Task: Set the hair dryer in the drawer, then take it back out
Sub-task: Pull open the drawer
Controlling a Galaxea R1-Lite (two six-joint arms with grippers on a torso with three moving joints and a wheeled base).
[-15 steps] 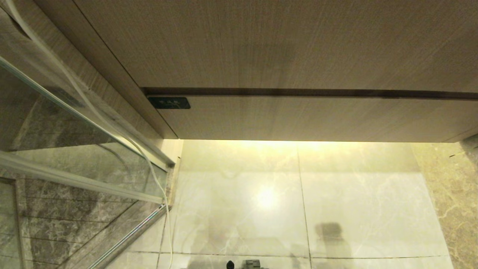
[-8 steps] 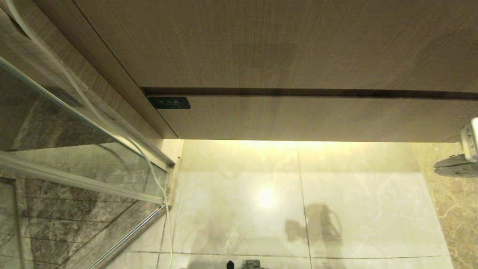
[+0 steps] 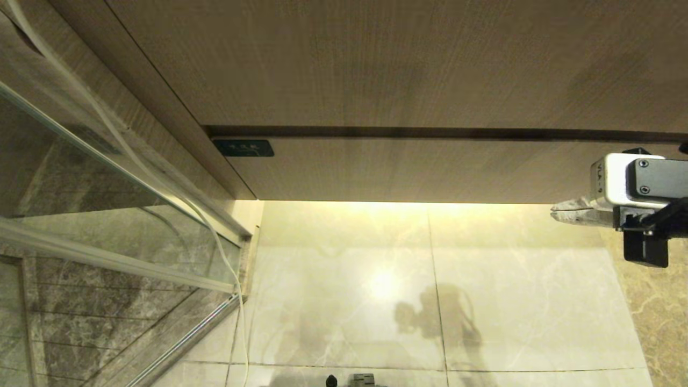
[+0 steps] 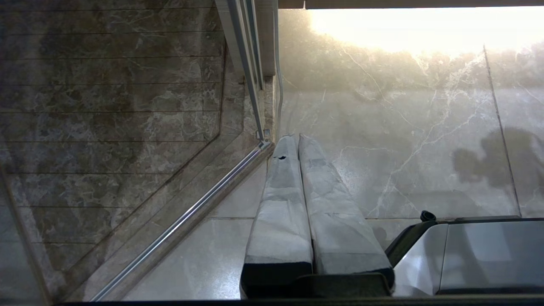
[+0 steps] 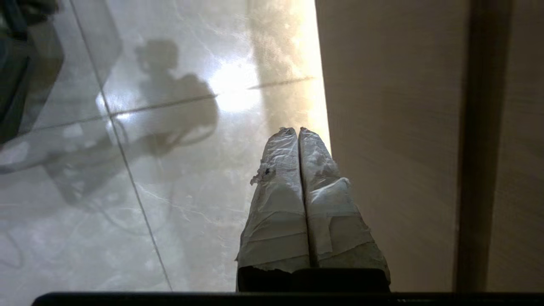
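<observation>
The drawer (image 3: 430, 169) is a low beige wood-grain front with a small black label (image 3: 243, 148) at its left corner; it is closed under a taller plain front. My right gripper (image 3: 556, 214) reaches in from the right edge, level with the drawer's lower edge, pointing left. It is shut with nothing held. In the right wrist view its taped fingers (image 5: 278, 170) press together beside the drawer front (image 5: 382, 127). My left gripper (image 4: 293, 138) hangs shut and empty above the floor. The hair dryer is out of view.
A glass shower screen (image 3: 107, 215) with a metal rail stands at the left, and a white cable (image 3: 236, 301) runs down its edge. Glossy marble floor tiles (image 3: 376, 301) lie below the cabinet. Part of my base (image 4: 467, 250) shows in the left wrist view.
My right arm has come into the head view from the right edge and moved left along the drawer's lower edge. Its shadow on the floor has shifted left. The left arm is still.
</observation>
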